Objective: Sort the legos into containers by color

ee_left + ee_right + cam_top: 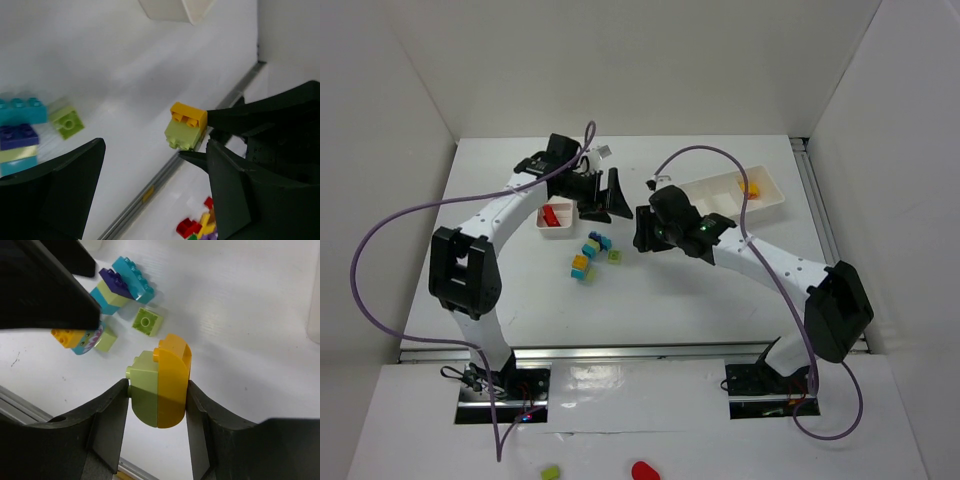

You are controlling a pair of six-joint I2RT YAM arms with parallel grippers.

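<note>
Bright, even light, soft shadows, near foreground blurred

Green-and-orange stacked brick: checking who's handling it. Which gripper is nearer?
Right. The right gripper is shut on the green-and-orange brick, a jaw on each side; the open left gripper faces it across a gap, not touching.

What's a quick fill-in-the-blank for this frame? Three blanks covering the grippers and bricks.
1. The right gripper is shut on a two-colour stack, half orange and half lime ___.
2. The left gripper holds nothing; its jaws are ___.
3. The brick lying in the tray by the left gripper is ___.

Missing words: green; open; red
</note>
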